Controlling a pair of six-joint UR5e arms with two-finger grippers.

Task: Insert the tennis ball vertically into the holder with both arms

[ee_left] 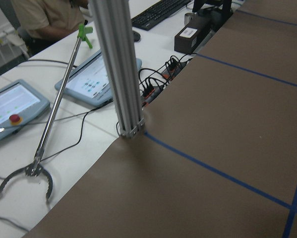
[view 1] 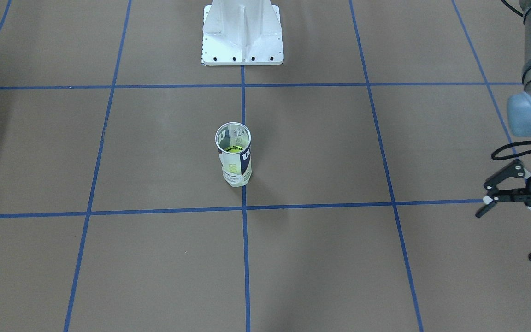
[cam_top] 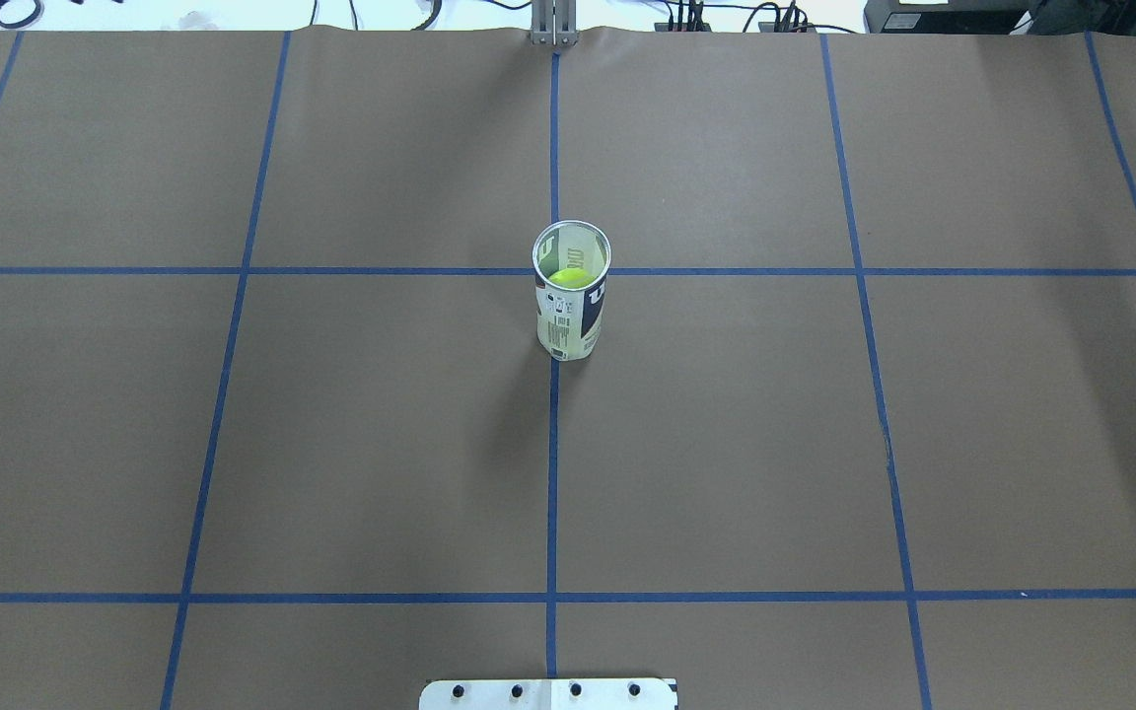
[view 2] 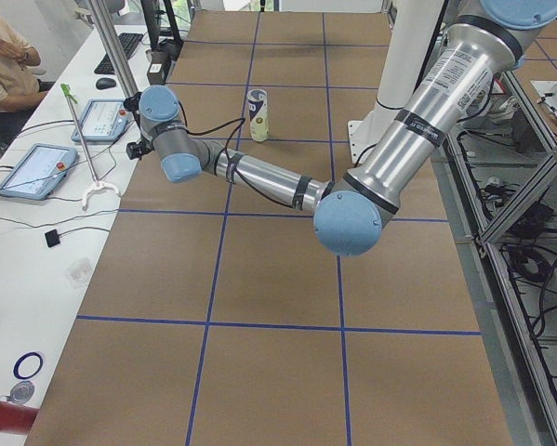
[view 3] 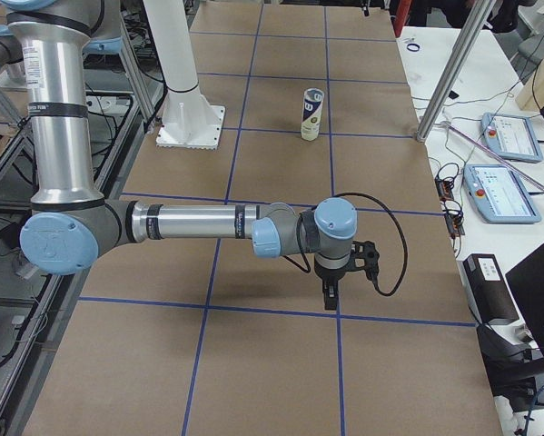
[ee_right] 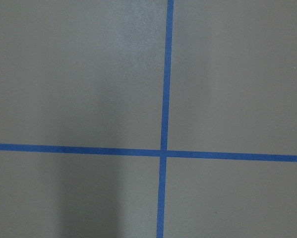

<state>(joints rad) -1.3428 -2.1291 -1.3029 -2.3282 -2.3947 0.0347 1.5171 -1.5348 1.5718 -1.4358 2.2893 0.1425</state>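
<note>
So the clear plastic tennis-ball tube with the navy-and-white label and metal rim (cam_top: 571, 296) is standing upright dead centre of the brown paper-covered table with the blue tape grid (cam_top: 726, 444), right on a tape line. Looking down its open mouth in the overhead view, you can see a fuzzy yellow-green tennis ball (cam_top: 569, 278) sitting inside, below the rim. Nothing is touching the tube.

From that I'd say the insert itself looks done: ball in, tube vertical, not tipped. I can't tell how deep the ball sits, since the label hides most of it.

Going outward, in the front-facing view the white metal pedestal base (view 1: 242, 41) is at 12 o'clock from the tube, well apart. The left arm's black two-finger end effector (view 1: 510, 234) is way out at about 4 o'clock by the picture's edge, with its fingers spread wide and nothing between them.

The right arm's black end effector (view 3: 331, 295) shows only in the right side view, at about 6 o'clock from the tube and well apart, pointing down at the table. I can tell from there that it's spread, and its wrist camera shows just tape lines.

What's left, my guess: not much beyond parking both arms.
</note>
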